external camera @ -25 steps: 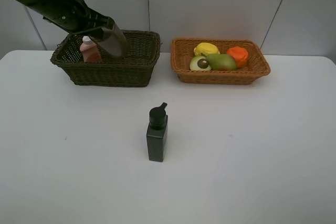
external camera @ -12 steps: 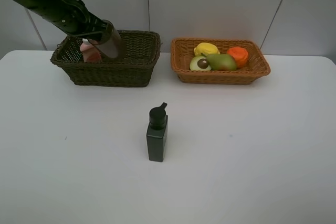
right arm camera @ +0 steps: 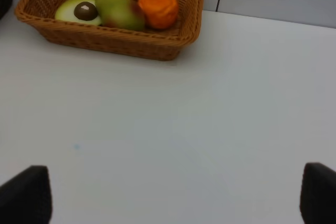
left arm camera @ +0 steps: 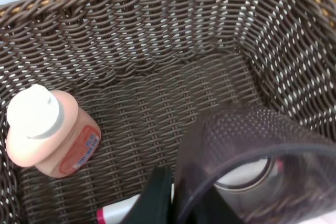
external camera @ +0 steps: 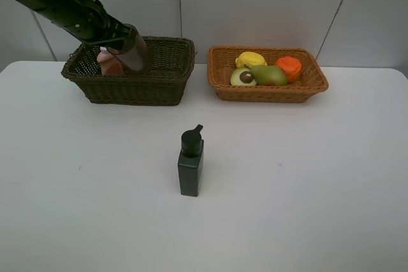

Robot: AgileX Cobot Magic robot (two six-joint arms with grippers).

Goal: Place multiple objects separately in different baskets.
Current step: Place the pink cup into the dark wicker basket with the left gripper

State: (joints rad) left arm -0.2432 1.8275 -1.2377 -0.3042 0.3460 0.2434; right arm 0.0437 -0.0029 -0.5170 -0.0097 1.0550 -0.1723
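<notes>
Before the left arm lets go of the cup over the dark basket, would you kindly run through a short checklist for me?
1. Translucent cup held by left gripper: ok, jaws shut on it.
2. Cup over the dark wicker basket: ok.
3. Landing spot free: not ok, a pink-tipped marker lies beside the cup; the peach white-capped bottle stands apart.
4. Cup resting on basket floor: cannot tell.
5. Dark pump bottle waiting upright on the table: ok.
6. Right gripper open, away from the tan fruit basket: ok.
</notes>
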